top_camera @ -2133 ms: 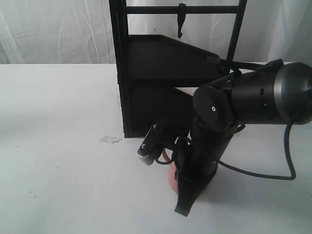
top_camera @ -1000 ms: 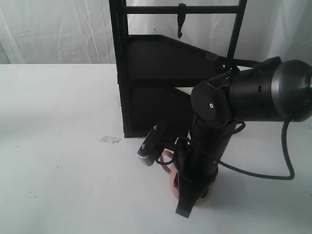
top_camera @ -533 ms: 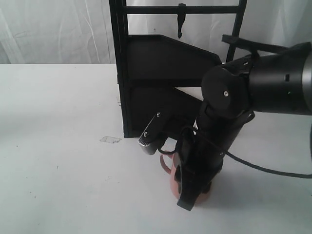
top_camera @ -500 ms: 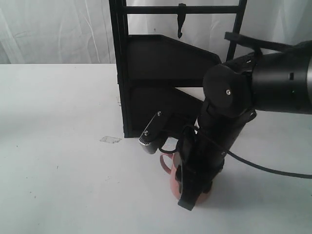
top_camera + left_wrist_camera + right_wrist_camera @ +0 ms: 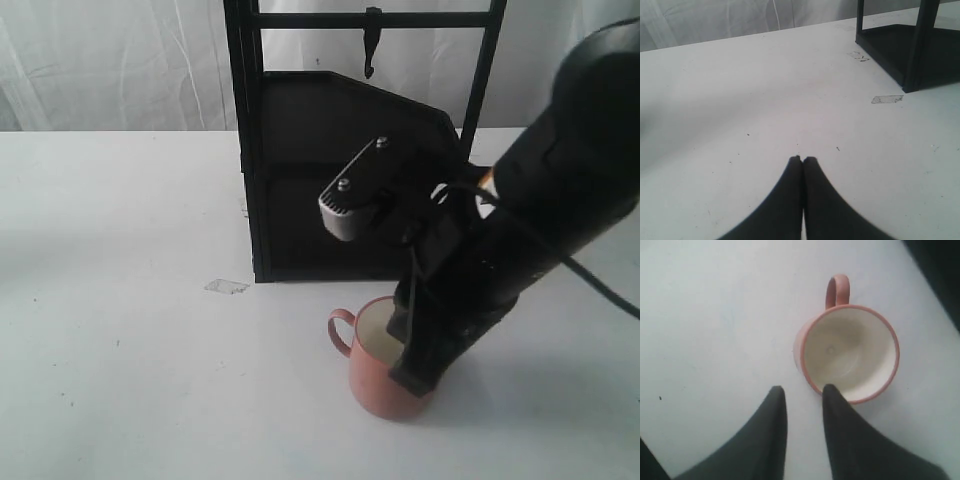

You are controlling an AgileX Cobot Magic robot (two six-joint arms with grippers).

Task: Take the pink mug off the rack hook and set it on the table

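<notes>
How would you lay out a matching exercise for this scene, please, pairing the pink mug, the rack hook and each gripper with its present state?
Things:
1. pink mug
2. rack hook
3. left gripper
4. right gripper

States:
A. shut, above the table
B. open, fingertips apart, close to the mug's rim
C. nothing hanging on it, up on the top crossbar
D. standing upright, mouth up, on the table

Pairs: 1-D, 2-C, 3-A, 4-B.
</notes>
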